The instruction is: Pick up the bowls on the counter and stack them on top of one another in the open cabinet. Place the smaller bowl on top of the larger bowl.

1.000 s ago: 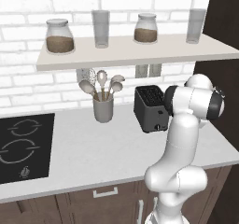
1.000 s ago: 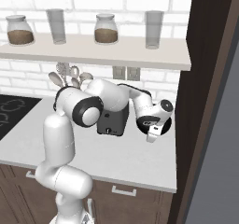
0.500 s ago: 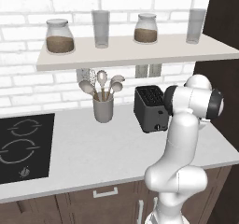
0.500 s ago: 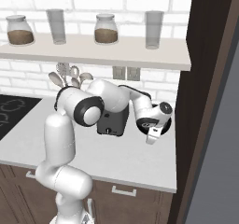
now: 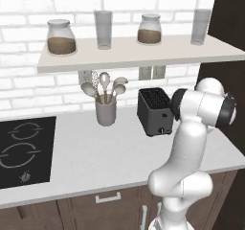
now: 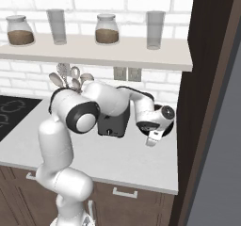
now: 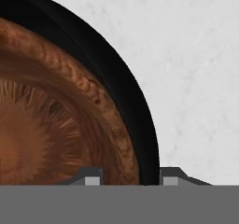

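Low over the far right end of the counter point(image 6: 141, 166), the white arm bends from its base, elbow forward in front of the toaster point(image 6: 113, 123), and reaches right so that the wrist points down beside the tall dark cabinet panel point(image 6: 207, 79). The gripper point(image 6: 153, 139) hangs just above the counter, near its back right corner. From the hand view, the two fingertips point(image 7: 93, 180) straddle the stacked rims: one tip sits over the reddish-brown smaller bowl point(image 7: 51, 120), the other outside the black larger bowl point(image 7: 126, 101), with both rims between them. Whether the fingers already press on the rims or stand slightly apart from them cannot be told.

Two bowls are there, the brown one nested inside the black one, resting on the counter; a dark sliver of the larger bowl shows behind the wrist in the right base view. The open cabinet point(image 5: 139, 56) above carries two lidded jars point(image 5: 61, 37) and two empty glasses point(image 5: 103, 29). One utensil holder point(image 5: 105, 111) stands near the counter's back edge, left of the toaster, and one black cooktop point(image 5: 24, 150) is set into the counter's left end.
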